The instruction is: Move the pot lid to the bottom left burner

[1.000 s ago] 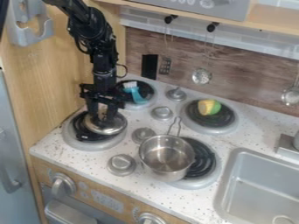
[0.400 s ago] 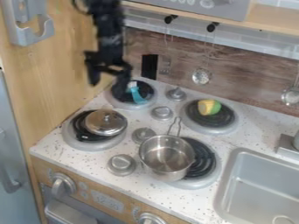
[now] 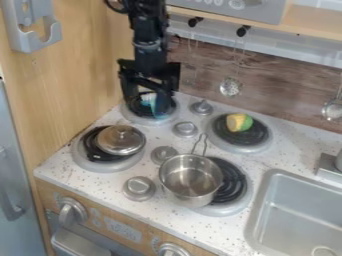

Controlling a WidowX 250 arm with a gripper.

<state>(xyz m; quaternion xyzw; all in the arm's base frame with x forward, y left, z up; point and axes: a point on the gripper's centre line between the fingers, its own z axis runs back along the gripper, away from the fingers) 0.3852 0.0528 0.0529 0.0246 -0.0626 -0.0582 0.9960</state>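
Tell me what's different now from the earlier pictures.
The gripper has come off the pot lid, risen, and shifted toward the back and the view's right; it now hangs open over the back left burner. The lid stayed on the front left burner; the pot and the yellow-and-green toy stayed put.

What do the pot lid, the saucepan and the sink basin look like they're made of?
Pot lid: polished metal, likely stainless steel, judging by mirror-like highlights.
Saucepan: shiny silvery metal, with bright reflections inside.
Sink basin: smooth matte grey, possibly plastic.
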